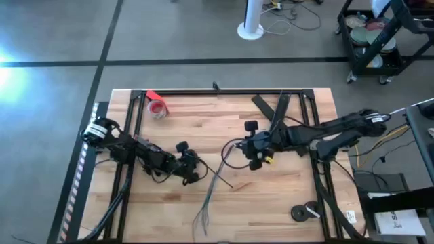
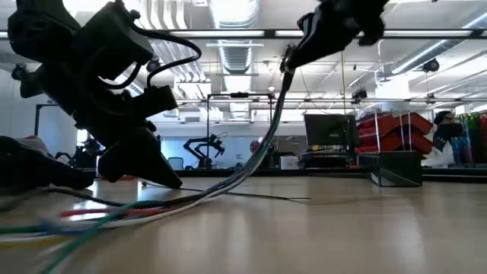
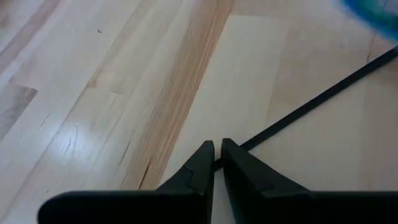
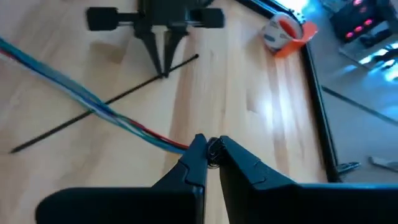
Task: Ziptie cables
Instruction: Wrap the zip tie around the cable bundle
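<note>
The left gripper (image 3: pixel 216 155) is pinched onto one end of the thin, straight dark plastic ziptie (image 4: pixel 106 102), which lies flat on the pale wooden table (image 1: pixel 285 196); this narrow grip may slip. Rightward, the right gripper (image 4: pixel 211 149) clenches the green and dark wire cables (image 1: pixel 215 181), lifting one end; strands could splay loose.

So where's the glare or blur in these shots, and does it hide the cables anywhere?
High view: bright glare on the floor at the far left, off the table. Low view: the cables smear out of focus nearest the camera. Left wrist view: a blurred blue patch in one corner. Right wrist view: glare patches on the wood near the tape roll; cables clear.
</note>
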Robot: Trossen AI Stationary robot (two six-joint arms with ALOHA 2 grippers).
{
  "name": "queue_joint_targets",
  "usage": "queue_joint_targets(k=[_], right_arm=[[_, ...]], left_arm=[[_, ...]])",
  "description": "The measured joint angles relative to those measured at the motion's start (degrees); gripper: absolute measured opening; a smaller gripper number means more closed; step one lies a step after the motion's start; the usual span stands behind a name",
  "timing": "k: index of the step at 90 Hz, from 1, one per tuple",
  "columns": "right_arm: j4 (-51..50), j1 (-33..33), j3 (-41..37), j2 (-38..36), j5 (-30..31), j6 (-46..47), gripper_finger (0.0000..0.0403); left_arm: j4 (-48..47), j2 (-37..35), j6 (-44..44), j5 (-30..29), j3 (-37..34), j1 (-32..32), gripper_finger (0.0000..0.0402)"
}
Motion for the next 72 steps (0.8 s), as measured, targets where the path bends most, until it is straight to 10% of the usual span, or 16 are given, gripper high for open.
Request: queue_joint_targets(k=[41,72], right_arm=[[3.7,-5.8,-5.2,10.5,-0.8,-13.6,0.0018],[-3.7,-6.3,-5.2,9.4,13.1,-14.4,0.0145]], left_arm=[[0.5,0.0,0.1,-0.2,-0.1,0.0,0.0022],[0.8,0.0,-0.1,-0.3,-0.3,0.0,0.0022]])
